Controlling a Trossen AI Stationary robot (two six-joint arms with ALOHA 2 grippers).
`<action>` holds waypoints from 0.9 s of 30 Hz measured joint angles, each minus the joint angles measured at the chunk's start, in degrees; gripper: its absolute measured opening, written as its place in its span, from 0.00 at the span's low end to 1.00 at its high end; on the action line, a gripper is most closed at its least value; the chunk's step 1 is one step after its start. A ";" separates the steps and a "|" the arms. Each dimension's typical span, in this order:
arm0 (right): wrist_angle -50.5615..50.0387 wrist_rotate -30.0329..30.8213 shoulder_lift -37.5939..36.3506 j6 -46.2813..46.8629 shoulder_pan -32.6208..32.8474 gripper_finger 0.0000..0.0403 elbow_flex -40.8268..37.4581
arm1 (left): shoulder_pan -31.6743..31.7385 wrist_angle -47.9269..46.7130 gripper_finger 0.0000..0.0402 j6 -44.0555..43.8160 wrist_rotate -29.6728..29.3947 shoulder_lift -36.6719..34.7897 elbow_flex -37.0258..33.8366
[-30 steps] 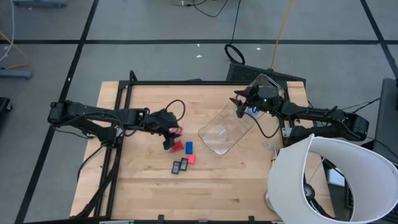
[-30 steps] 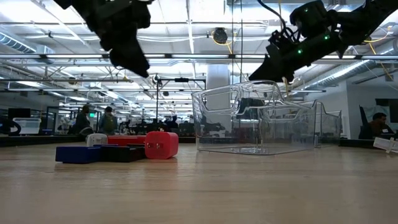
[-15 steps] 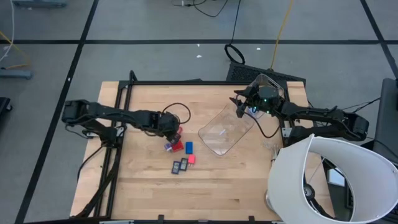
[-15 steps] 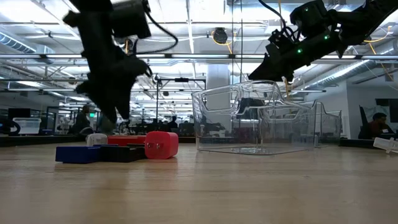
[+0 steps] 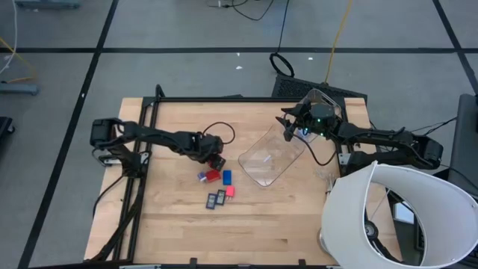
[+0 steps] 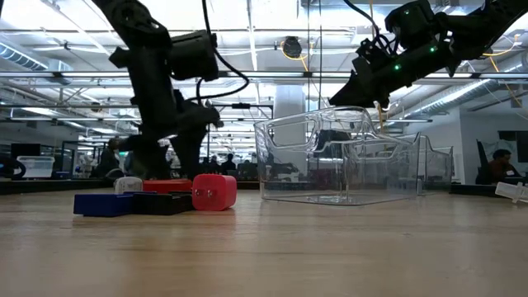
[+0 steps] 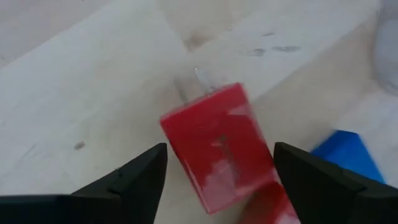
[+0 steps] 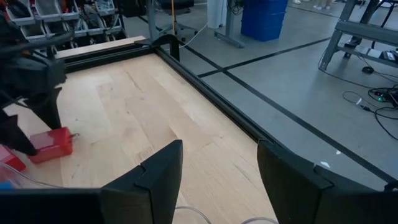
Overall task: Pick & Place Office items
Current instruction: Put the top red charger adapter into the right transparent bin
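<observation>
Left gripper (image 5: 216,162) low over table (image 5: 299,217), jaws apart, straddling red block (image 7: 217,146) without contact; block flat on wood, metal prongs pointing away from wrist. Blue block (image 5: 226,177) just beside. Right gripper (image 5: 288,127) at clear bin (image 5: 270,158) rim, jaws parted, empty.

Left claw (image 5: 216,161) reaches toward three o'clock, low at the table, fingers spread. Right claw (image 5: 287,128), raised, points toward nine o'clock, fingers parted.
</observation>
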 joint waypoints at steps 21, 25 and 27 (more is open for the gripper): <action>0.00 0.00 -0.02 0.04 0.00 0.49 0.00 | -0.54 1.04 0.68 12.65 -5.12 5.00 0.00; -0.01 0.01 -0.01 0.06 0.00 0.49 0.00 | -0.52 1.62 0.68 16.68 -5.33 5.02 -0.02; 0.00 0.00 -0.02 0.06 0.00 0.49 0.00 | -0.55 2.04 0.67 19.64 -6.12 5.04 -0.02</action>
